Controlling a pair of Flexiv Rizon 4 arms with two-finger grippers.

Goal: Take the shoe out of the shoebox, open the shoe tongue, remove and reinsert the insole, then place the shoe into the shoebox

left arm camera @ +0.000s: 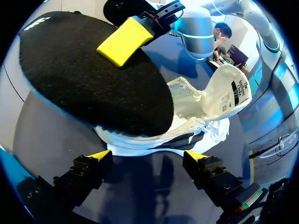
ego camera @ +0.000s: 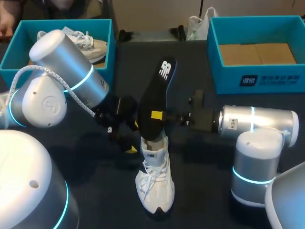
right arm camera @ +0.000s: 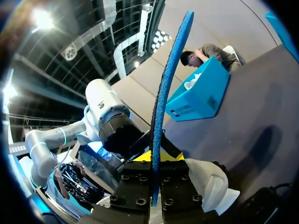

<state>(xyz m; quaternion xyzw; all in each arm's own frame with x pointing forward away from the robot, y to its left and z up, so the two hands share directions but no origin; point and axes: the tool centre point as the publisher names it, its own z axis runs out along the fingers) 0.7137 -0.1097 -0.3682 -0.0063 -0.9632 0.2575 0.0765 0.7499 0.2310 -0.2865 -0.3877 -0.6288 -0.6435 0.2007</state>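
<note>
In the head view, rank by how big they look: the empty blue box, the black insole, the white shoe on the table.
Largest: empty blue box.
Then black insole and white shoe, alike in size; the insole stands nearer the camera, so unranked.

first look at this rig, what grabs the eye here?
The black insole stands tall at mid-table, clamped in the right hand, its lower end at the opening of the white shoe. The left hand sits open beside that shoe. The left teal box holds another shoe; the right teal box shows bare cardboard.
</note>
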